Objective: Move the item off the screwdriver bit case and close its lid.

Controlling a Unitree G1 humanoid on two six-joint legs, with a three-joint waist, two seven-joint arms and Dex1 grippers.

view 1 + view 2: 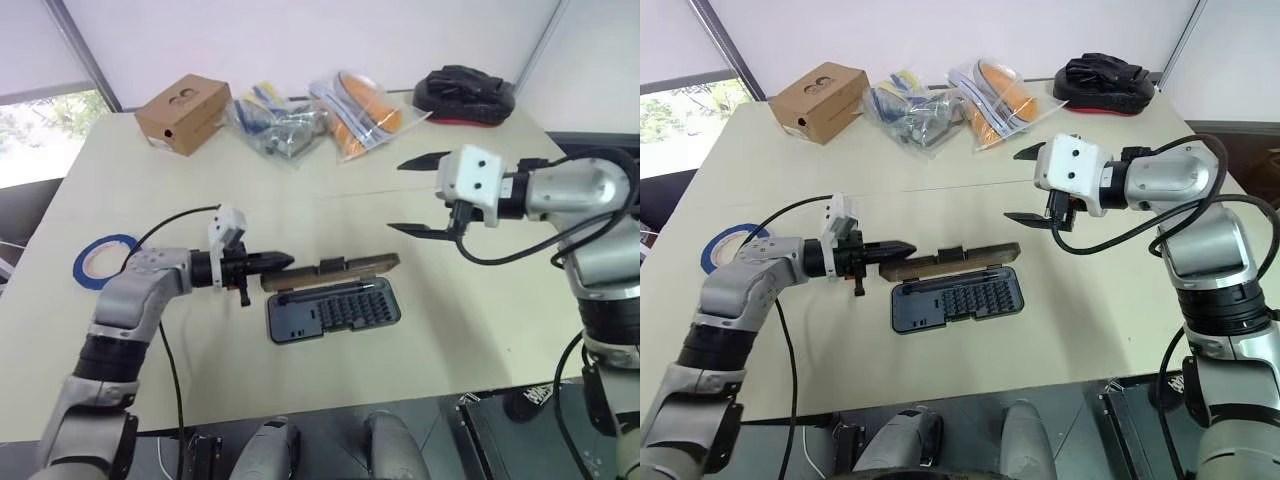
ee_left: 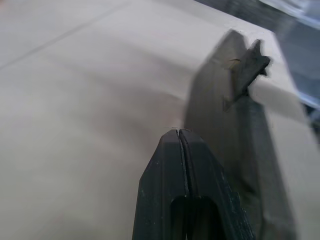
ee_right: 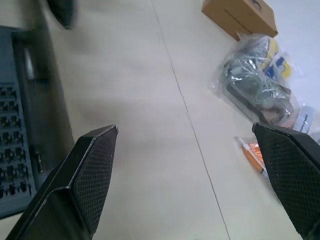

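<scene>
Flat dark grey-blue bit case [image 1: 333, 311] mid-worktop [image 1: 480, 330], smoky translucent lid [image 1: 335, 271] raised behind. Thin blue tape ring [image 1: 103, 258] well apart, leftward. Left fingers [image 1: 272, 262] pressed together beside lid; right fingers [image 1: 420, 195] spread wide, empty.

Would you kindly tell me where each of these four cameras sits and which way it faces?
Left eye view: on the head, looking forward and down at the table; both arms show.
Right eye view: beside it, same scene, with the blue roll of tape at the robot's left.
Left wrist view: on the left wrist, looking along the shut left gripper toward the lid.
Right wrist view: on the right wrist, looking between the open right gripper fingers.
Shared: the screwdriver bit case shows in the eye views and right wrist view.
</scene>
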